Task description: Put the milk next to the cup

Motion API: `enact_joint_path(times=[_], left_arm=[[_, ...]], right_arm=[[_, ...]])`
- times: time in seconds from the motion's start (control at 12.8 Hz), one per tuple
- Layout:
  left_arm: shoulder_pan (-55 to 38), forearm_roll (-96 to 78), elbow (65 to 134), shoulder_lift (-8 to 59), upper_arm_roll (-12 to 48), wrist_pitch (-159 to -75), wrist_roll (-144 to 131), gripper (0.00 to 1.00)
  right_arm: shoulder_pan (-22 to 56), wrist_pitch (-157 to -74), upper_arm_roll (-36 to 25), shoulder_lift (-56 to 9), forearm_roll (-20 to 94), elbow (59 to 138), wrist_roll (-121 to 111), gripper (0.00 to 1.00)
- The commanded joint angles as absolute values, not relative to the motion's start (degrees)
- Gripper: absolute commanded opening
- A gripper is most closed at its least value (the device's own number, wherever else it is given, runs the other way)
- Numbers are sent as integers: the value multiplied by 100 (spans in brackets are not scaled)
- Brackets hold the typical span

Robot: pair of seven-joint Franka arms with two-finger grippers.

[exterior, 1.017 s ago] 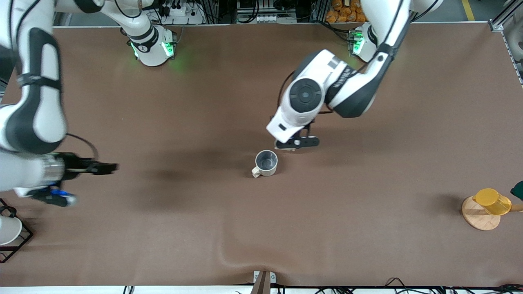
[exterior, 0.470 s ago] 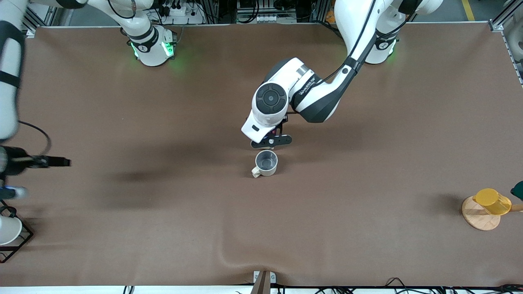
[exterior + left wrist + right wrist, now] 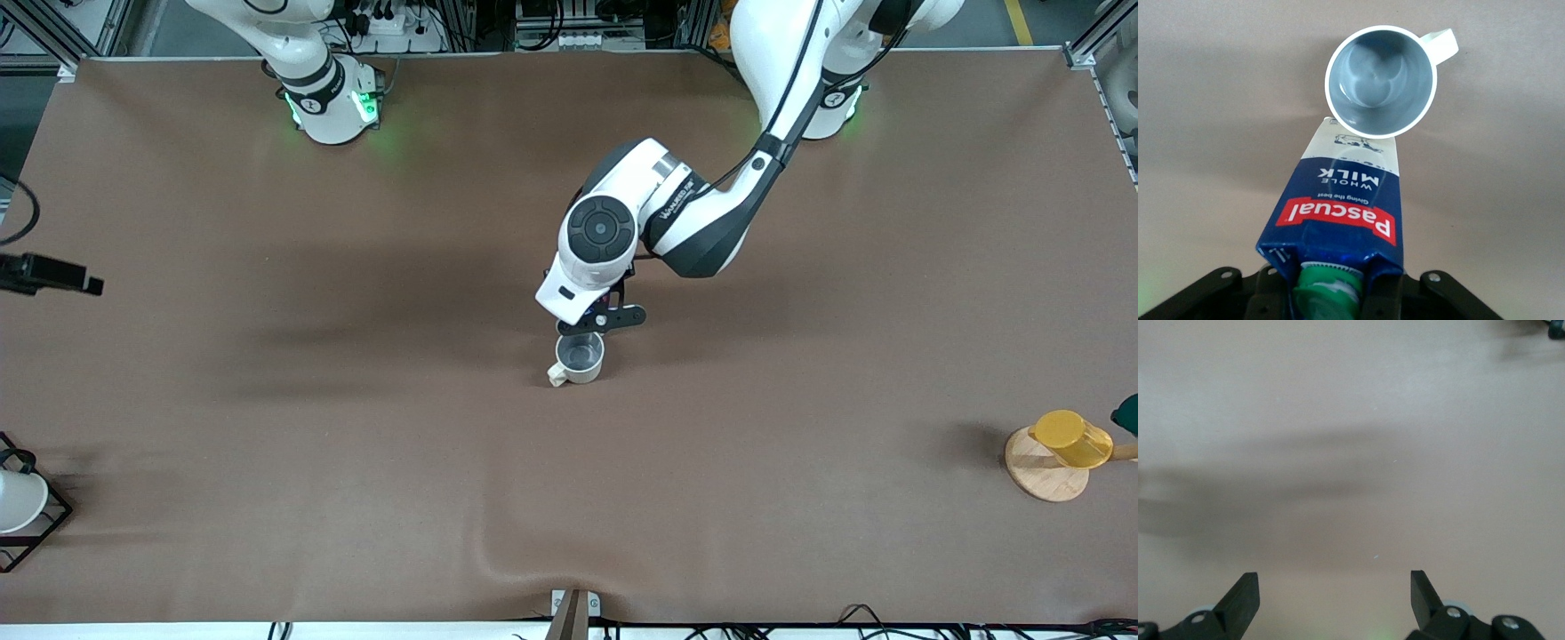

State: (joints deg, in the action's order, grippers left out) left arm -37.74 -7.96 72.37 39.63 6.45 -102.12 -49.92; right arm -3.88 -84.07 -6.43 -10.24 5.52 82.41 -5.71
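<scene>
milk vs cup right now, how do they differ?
1. The milk is a dark blue carton with a green cap; the cup is a round beige mug, grey inside.
2. The milk is clamped in the left gripper; the cup stands free on the table.
3. The cup is open-topped and empty; the milk is capped.
Shared: they sit side by side mid-table. The right gripper is moving away, open.

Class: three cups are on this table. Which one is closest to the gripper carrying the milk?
The beige cup mid-table, right beside the left gripper holding the milk. The yellow cup on its wooden disc and the white cup sit at the table's ends.
</scene>
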Motion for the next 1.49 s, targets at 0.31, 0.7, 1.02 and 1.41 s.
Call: enact_joint_path(times=[0.31,0.7,1.02,1.41], left_arm=[[-3849,-853,7110,4140,571,-10573,-4940,100],[-3911,-668,7110,3903,580,-10547,-4948,100],[-3876,-650,7110,3193,580,-9995,-4975,100],[-2597,6,7119,2497,325,-9817,-4652,100]], right_arm=[[-61,-8578,-633,-343,344,8798,-139,100],[-62,-8772,-615,-150,-53,8737,-580,100],[-70,-8998,-615,210,-26,9147,-580,100],[-27,-9237,-615,386,-18,9579,-571,100]])
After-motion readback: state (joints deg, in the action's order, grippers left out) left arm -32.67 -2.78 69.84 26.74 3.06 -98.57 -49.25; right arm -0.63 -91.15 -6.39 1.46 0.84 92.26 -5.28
